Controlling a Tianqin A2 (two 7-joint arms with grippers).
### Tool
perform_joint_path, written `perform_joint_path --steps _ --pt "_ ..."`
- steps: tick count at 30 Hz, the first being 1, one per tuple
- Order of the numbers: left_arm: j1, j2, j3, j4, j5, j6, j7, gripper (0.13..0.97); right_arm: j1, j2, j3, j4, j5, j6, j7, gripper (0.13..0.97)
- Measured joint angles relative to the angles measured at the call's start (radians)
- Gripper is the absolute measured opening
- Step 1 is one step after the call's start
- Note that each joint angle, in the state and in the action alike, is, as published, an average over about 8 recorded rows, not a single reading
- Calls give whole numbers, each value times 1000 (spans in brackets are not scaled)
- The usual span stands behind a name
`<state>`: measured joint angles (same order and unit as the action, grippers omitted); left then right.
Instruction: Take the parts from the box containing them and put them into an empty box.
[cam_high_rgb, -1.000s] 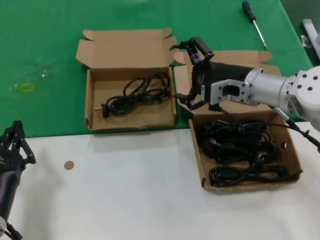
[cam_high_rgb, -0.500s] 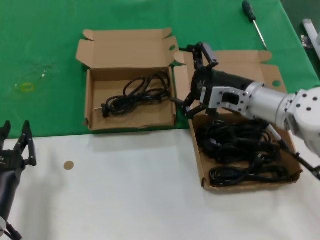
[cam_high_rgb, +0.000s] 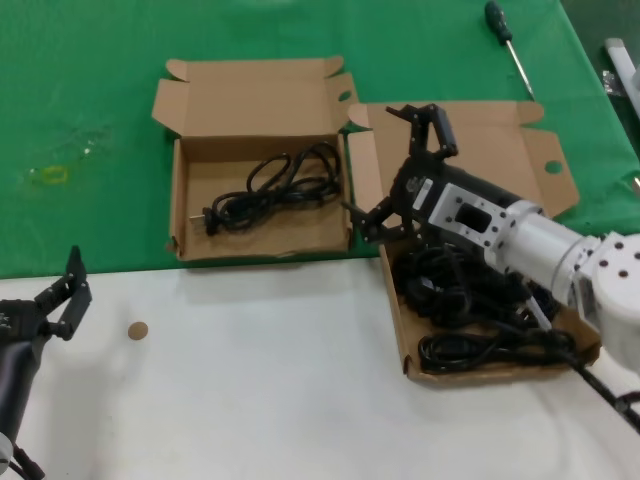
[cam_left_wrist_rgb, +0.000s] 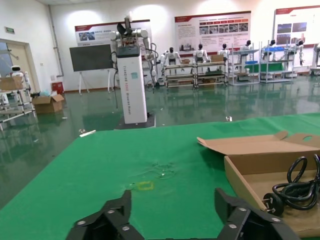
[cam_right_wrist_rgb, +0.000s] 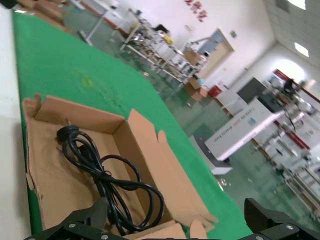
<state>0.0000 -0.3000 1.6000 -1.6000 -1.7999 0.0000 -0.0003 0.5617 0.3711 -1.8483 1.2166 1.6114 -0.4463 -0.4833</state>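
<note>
1. The right arm reaches in from the right, its silver and black forearm lying over the larger box (cam_high_rgb: 556, 172). The right gripper (cam_high_rgb: 400, 170) hangs above that box's far left corner with its fingers spread wide apart and nothing between them.
2. The left gripper (cam_high_rgb: 62, 297) sits low at the near left over the white part of the table (cam_high_rgb: 250, 400), well apart from both boxes; its fingers are also apart and hold nothing.
3. The smaller box (cam_high_rgb: 258, 160) lies on the green cloth (cam_high_rgb: 90, 100) to the left of the larger one, lid flap open toward the far side. One cable bundle (cam_high_rgb: 270, 185) rests loosely coiled on its floor.
4. The remaining cables (cam_high_rgb: 470, 300) lie heaped in the larger box, under and near the right forearm, which covers part of the pile.
5. A dark-handled screwdriver (cam_high_rgb: 505, 40) lies on the cloth at the far right, and a small brown disc (cam_high_rgb: 138, 330) sits on the white surface near the left gripper.
6. In the right wrist view the smaller box (cam_right_wrist_rgb: 125, 150) and its coiled cable (cam_right_wrist_rgb: 105, 175) show clearly; the left wrist view catches only part of that box, with the plug and coiled cable (cam_left_wrist_rgb: 272, 202).
</note>
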Motion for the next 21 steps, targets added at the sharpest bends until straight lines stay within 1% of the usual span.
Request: perform_joint_path --steps 5,6,14,18,21 --pt "0 0 0 0 0 0 0 579 -57 -7 25 39 19 45 48 966" --pt "0 0 0 0 0 0 0 579 -68 -9 30 46 23 54 58 966" --pt "0 0 0 0 0 0 0 779 -157 -20 69 107 53 125 135 966" --pt "0 0 0 0 0 0 0 779 -202 -26 89 138 68 161 174 966" --pt "0 0 0 0 0 0 0 827 -236 -30 104 161 79 188 203 966"
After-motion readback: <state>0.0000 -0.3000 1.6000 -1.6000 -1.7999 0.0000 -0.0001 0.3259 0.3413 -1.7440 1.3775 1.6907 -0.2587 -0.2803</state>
